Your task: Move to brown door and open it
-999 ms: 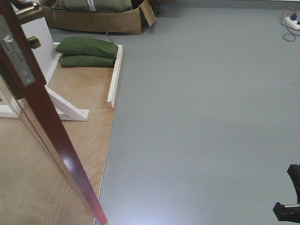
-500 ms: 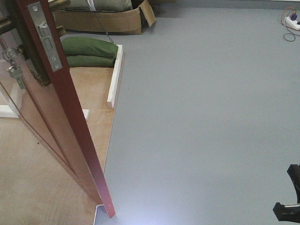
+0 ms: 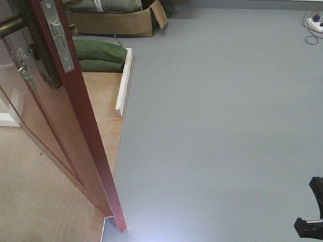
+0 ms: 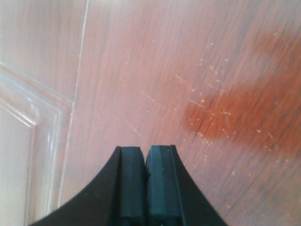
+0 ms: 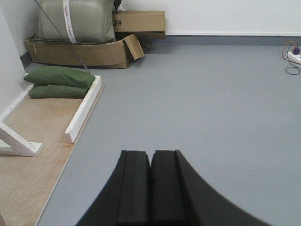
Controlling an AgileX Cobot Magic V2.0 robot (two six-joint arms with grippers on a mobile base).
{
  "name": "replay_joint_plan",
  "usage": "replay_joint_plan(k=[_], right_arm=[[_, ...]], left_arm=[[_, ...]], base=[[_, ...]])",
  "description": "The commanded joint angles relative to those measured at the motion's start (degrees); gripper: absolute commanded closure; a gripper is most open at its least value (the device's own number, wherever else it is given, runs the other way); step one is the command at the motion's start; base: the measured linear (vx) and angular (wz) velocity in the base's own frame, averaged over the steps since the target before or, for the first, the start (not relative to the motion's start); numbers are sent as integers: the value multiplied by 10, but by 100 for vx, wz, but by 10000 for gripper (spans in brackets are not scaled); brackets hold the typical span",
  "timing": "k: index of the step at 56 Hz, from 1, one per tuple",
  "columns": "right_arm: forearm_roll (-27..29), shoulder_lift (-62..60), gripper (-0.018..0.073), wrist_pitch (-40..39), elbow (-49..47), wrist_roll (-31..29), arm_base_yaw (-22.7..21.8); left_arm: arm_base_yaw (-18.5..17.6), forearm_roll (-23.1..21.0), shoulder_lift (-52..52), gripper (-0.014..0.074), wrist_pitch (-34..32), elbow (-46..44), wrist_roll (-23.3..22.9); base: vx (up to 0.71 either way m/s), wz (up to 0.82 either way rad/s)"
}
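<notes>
The brown door stands ajar at the left of the front view, its edge turned toward me. On that edge sits a silver latch plate. A brass lever handle and hanging keys show on its glossy face. In the left wrist view the door's face fills the frame, with its recessed panel at the left. My left gripper is shut and empty, close to that face. My right gripper is also shut and empty, over the grey floor.
Green sandbags lie on a plywood base bordered by a white rail and a white brace. A cardboard box holding a large sack stands behind. A power strip with cables lies far right.
The door's edge has shifted right across the front view, now covering the white brace and part of the sandbags. Its face, handle and keys have come further into view.
</notes>
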Motion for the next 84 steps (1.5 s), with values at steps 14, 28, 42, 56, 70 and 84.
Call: replay_joint_plan(k=[14,28,42,56,70,84], right_arm=[[-2,-3,559,-43,2,-4,-1],[-2,-3,559,-43,2,-4,-1],[-2,-3,559,-43,2,-4,-1],[-2,-3,559,-43,2,-4,-1],[-2,-3,559,-43,2,-4,-1],[-2,-3,559,-43,2,-4,-1]], left_arm=[[-3,-4,-8,603,-45,-16,-1],[-3,-4,-8,603,-45,-16,-1],[-3,-4,-8,603,-45,-16,-1],[-3,-4,-8,603,-45,-16,-1],[-3,-4,-8,603,-45,-16,-1],[-3,-4,-8,603,-45,-16,-1]], base=[[0,0],[0,0],[0,0],[3,-2],[9,-3],[14,-4]])
